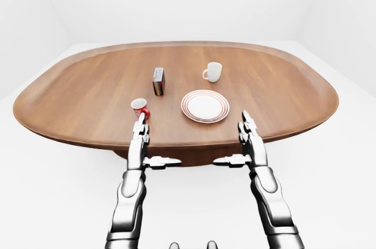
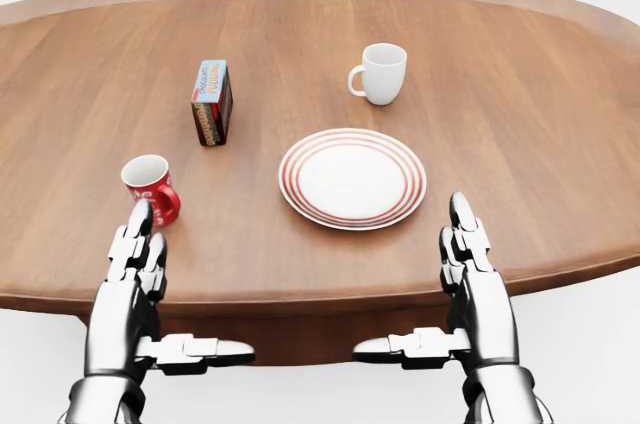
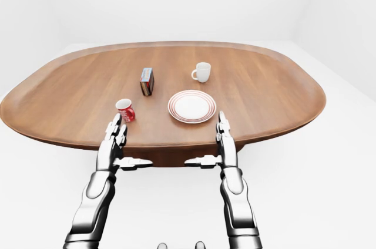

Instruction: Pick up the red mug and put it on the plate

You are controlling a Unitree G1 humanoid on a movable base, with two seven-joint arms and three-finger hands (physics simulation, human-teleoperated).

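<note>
- Two silver robot hands, left hand (image 2: pixel 135 274) and right hand (image 2: pixel 475 279), hover at the oval wooden surface (image 2: pixel 520 134) edge, fingers (image 2: pixel 462 229) extended and released, holding nothing.
- Small red mug (image 2: pixel 150 187) stands upright just above the left fingertips, left of the red-ringed white plate (image 2: pixel 352 178).
</note>
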